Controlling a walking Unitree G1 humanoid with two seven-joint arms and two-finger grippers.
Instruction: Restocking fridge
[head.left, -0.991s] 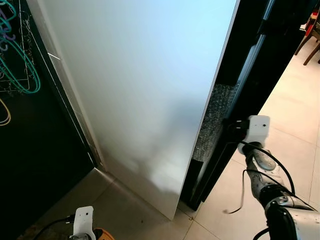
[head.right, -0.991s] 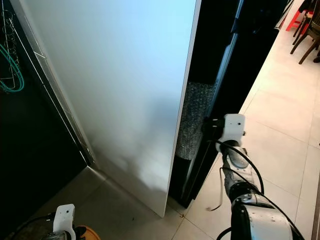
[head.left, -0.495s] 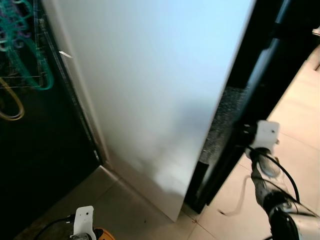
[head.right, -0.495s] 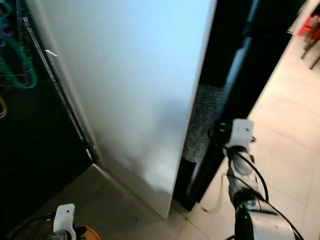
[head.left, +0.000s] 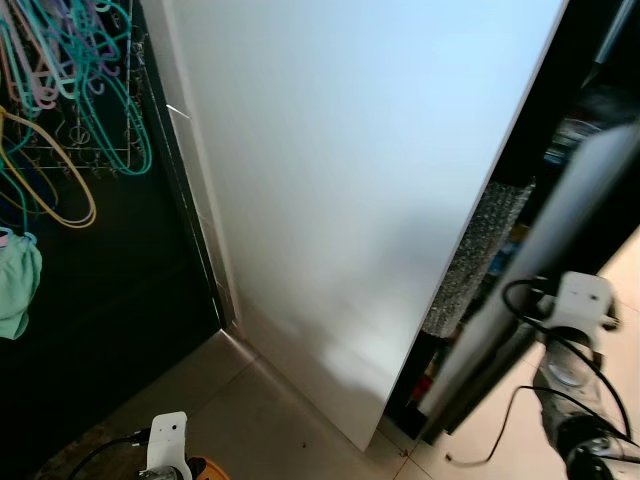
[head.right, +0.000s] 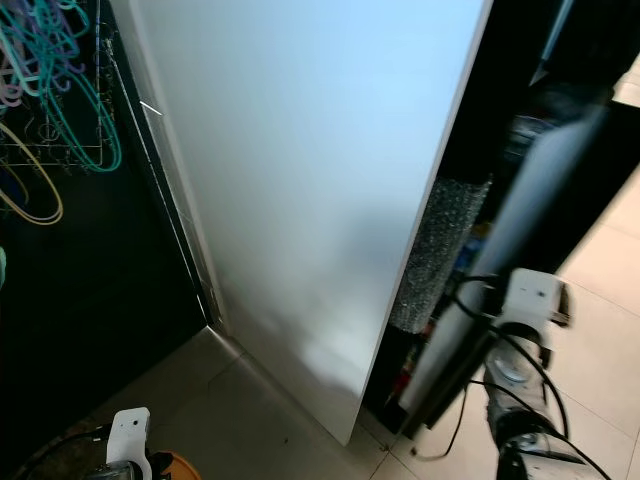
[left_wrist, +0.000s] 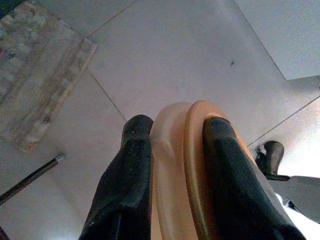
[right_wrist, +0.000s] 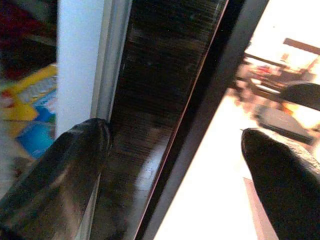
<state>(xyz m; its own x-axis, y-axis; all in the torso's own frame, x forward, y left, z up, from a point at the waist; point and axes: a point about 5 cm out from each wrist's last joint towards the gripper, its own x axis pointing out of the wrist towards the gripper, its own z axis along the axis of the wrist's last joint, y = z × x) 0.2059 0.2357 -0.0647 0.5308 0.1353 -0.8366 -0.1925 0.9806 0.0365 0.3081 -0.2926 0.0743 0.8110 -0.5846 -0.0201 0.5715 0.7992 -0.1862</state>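
A white room door (head.left: 350, 180) stands in front of me. The fridge's black door (head.left: 545, 260) hangs ajar on the right, blurred, and packed shelves (head.right: 520, 135) show in the gap. My right gripper (right_wrist: 172, 132) is open at the door's edge (right_wrist: 165, 100), one finger (right_wrist: 60, 175) on the inner side and the other finger (right_wrist: 280, 170) out over the bright floor. Coloured packages (right_wrist: 30, 110) lie inside. Low on the left, my left gripper (left_wrist: 177, 125) is shut on an orange rounded object (left_wrist: 185, 165) above the tiles.
Coloured clothes hangers (head.left: 70, 100) hang on a wire rack at the upper left, a green cloth (head.left: 15, 285) below them. A bubble-wrap strip (head.left: 480, 250) lines the fridge's front edge. A patterned mat (left_wrist: 35, 85) and a thin rod (left_wrist: 30, 177) lie on the tiled floor (head.left: 250, 410).
The black door has swung further out with my right gripper at its edge, exposing the fridge's inside. The camera has shifted, bringing more of the hangers into view. The left arm has not moved.
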